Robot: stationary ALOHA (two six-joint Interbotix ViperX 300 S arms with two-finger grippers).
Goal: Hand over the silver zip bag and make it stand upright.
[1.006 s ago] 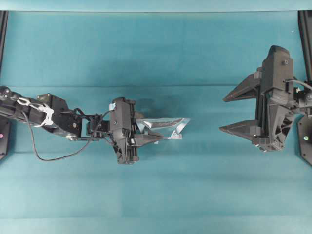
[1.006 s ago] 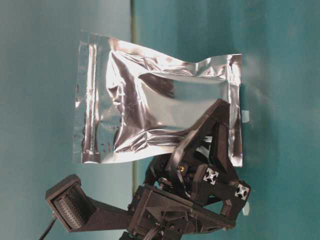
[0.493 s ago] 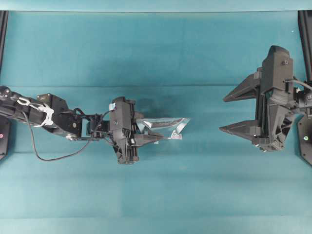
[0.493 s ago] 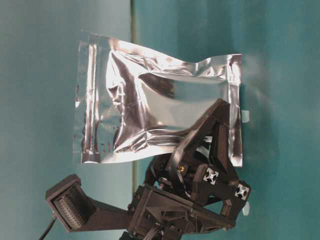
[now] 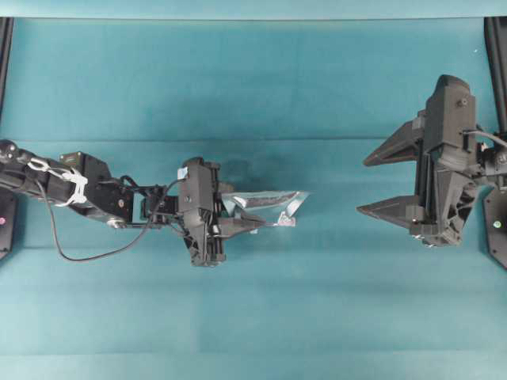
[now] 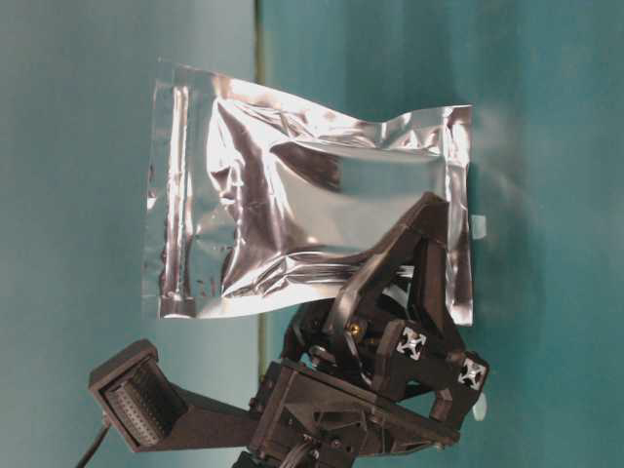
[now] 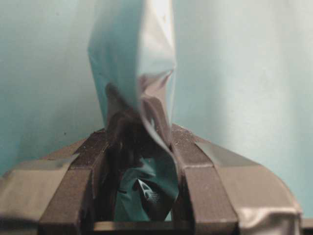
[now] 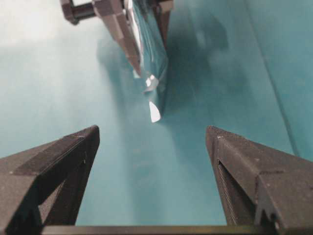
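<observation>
One silver zip bag (image 5: 265, 207) is in the scene, standing on its end on the teal table (image 5: 253, 87), held by the left gripper (image 5: 238, 225). In the overhead view the bag shows edge-on, a narrow crinkled strip reaching from the gripper toward the right side. The table-level view shows its broad face (image 6: 292, 224): a shiny, wrinkled foil pouch with sealed borders, lying sideways in the picture, the black fingers (image 6: 409, 263) clamped on one of its edges. From the left wrist camera the two fingers (image 7: 190, 166) press against the foil (image 7: 142, 73) from both sides, and the pouch bulges out beyond them.

There are two arms. The right gripper (image 5: 388, 180) sits well apart from the bag, at the right side of the table, with its two fingers spread wide and nothing between them. Its own camera looks between those spread fingers (image 8: 54, 161) toward the bag (image 8: 149, 58) and the left gripper (image 8: 122, 29) holding it, farther off, with bare teal surface in between
</observation>
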